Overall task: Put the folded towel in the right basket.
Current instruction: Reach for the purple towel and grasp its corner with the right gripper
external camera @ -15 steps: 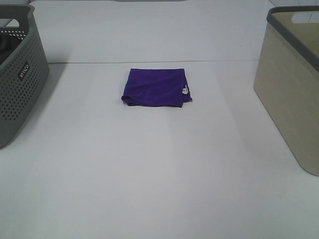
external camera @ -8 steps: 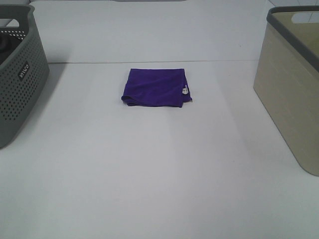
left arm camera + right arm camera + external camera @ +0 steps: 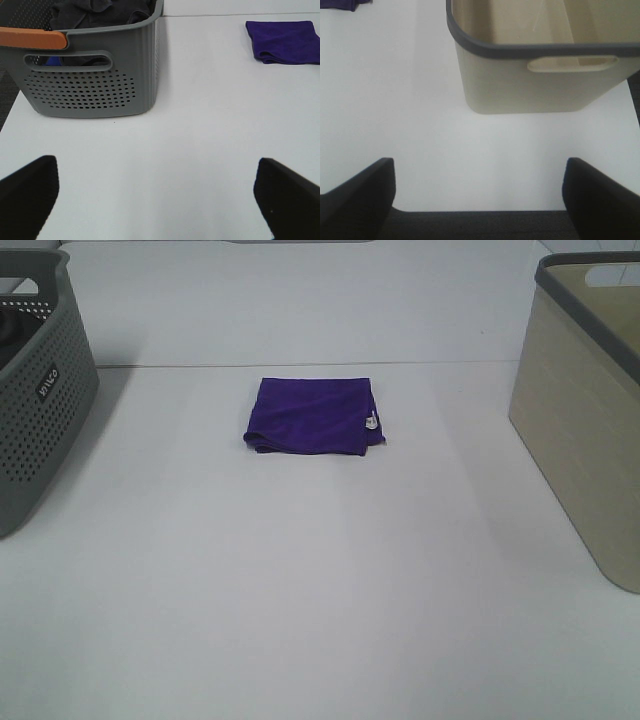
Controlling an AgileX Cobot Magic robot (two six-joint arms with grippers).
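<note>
A folded purple towel point(image 3: 313, 415) lies flat on the white table, mid-far, with a small white tag on its right edge. It also shows in the left wrist view point(image 3: 284, 41) and as a sliver in the right wrist view point(image 3: 342, 4). The beige right basket point(image 3: 585, 410) with a dark grey rim stands at the table's right edge; the right wrist view point(image 3: 540, 70) shows it is empty. My left gripper point(image 3: 155, 200) is open and empty over bare table. My right gripper point(image 3: 479, 195) is open and empty at the table's near edge. Neither arm shows in the exterior view.
A grey perforated basket point(image 3: 40, 390) stands at the left edge; in the left wrist view point(image 3: 92, 75) it holds dark cloths and has an orange handle. A seam line point(image 3: 300, 365) crosses the table behind the towel.
</note>
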